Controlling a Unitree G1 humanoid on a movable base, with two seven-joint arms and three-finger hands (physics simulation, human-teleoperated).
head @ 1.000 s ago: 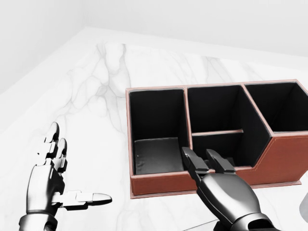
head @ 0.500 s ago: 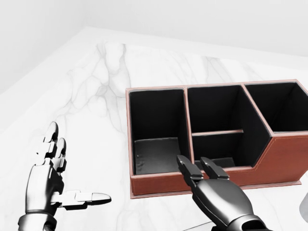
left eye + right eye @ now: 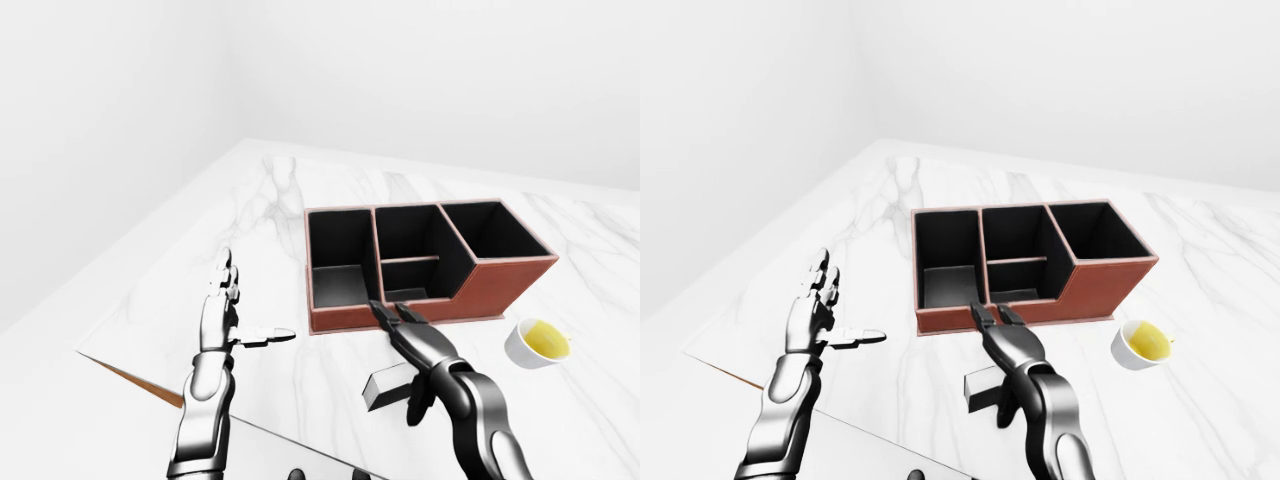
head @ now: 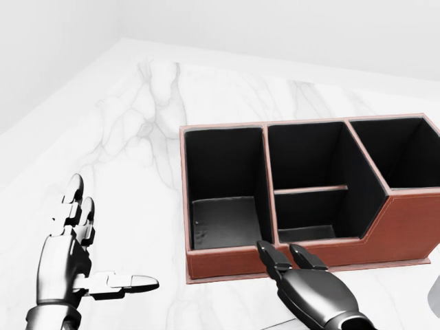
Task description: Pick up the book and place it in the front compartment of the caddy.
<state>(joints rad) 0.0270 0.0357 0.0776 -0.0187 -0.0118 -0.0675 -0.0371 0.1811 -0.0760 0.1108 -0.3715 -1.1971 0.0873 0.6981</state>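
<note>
Oddly, the left-eye view shows the book [image 3: 388,386] as a small pale grey slab lying flat on the white marble table [image 3: 300,200], below the caddy [image 3: 420,262] and just under the right robot hand [image 3: 405,328], whose two long fingers point up toward the caddy's low wall while the thumb hangs down beside the slab; whether anything touches it I cannot tell, and the hand looks spread, not clamped. The left robot hand [image 3: 228,305] is open, well apart on the left, and a white cup [image 3: 538,342] of yellow liquid stands right of the caddy. Next, the head view shows the caddy's dark compartments, the left hand and the right hand's fingertips at the red lower wall; the book barely shows there. Lastly, the right-eye view gives the slab's darker side face [image 3: 983,389], so it reads as thin, stiff and probably light, with smooth covers that may slide on polished stone. A pinch across its thickness at a long edge seems the surest hold.
</note>
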